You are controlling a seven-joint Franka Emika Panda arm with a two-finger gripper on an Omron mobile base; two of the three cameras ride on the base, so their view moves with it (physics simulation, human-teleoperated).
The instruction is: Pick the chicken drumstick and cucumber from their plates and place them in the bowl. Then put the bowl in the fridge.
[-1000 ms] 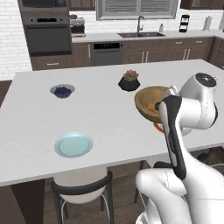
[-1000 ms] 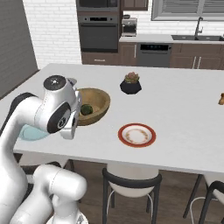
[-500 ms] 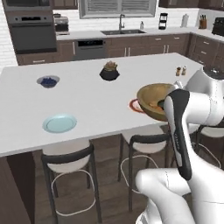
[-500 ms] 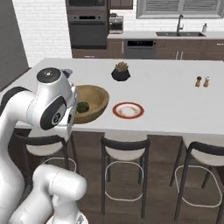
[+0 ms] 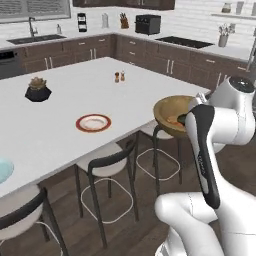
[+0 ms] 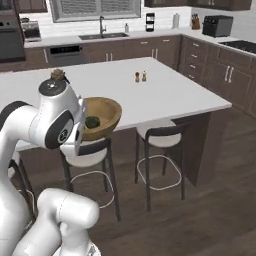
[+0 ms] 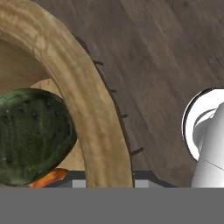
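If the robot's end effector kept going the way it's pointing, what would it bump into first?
Probably the wooden floor. The end effector is shut on the bowl rim and points down past it. Depth is hard to judge.

Cucumber [image 7: 30,135] & drumstick [image 7: 48,177] in bowl [image 6: 102,117], off counter [image 6: 150,90].
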